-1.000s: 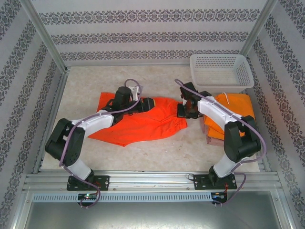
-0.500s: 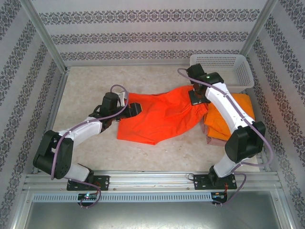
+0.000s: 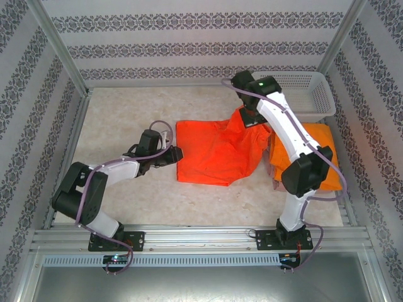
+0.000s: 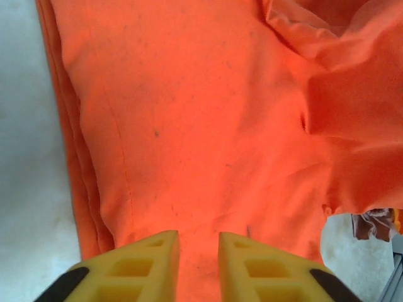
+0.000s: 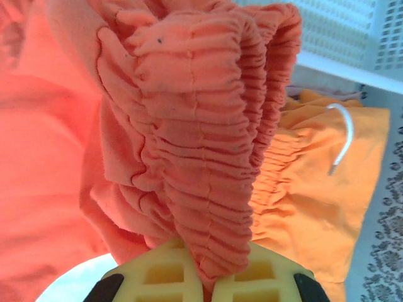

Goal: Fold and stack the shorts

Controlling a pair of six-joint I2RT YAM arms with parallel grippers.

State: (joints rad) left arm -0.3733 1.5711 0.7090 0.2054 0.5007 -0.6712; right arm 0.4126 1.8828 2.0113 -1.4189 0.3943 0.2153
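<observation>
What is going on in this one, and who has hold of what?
The right gripper is shut on the gathered waistband of the red-orange shorts, holding that end near the white basket. The rest of the pair lies spread on the table. The left gripper sits at its left edge, fingers close together over the cloth; whether it grips is unclear. Folded orange shorts lie just to the right.
</observation>
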